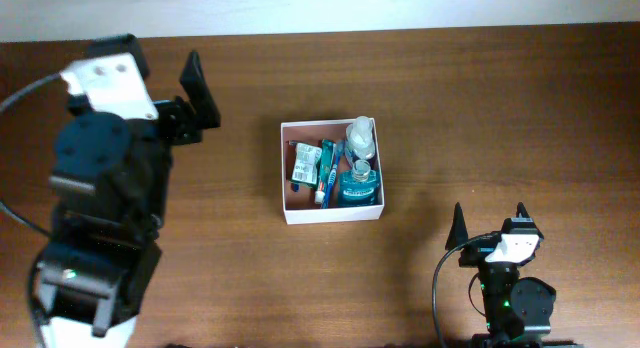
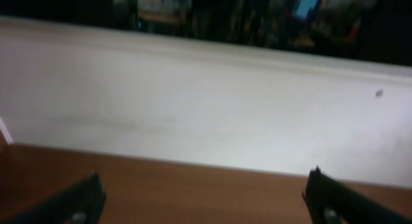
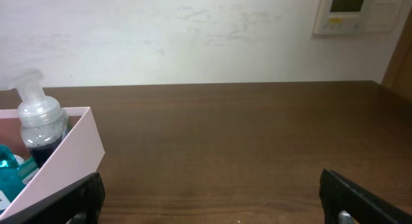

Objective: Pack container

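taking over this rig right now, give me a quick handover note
Left pincer: open, holding nothing, well to the left of the container.
Right pincer: open, holding nothing, below and right of the container in the overhead view.
Container: holds a clear pump bottle, a teal bottle, a toothbrush and a green-labelled packet.
Done: every toiletry in view is inside.
Left: probably nothing more to load; no lid shows.
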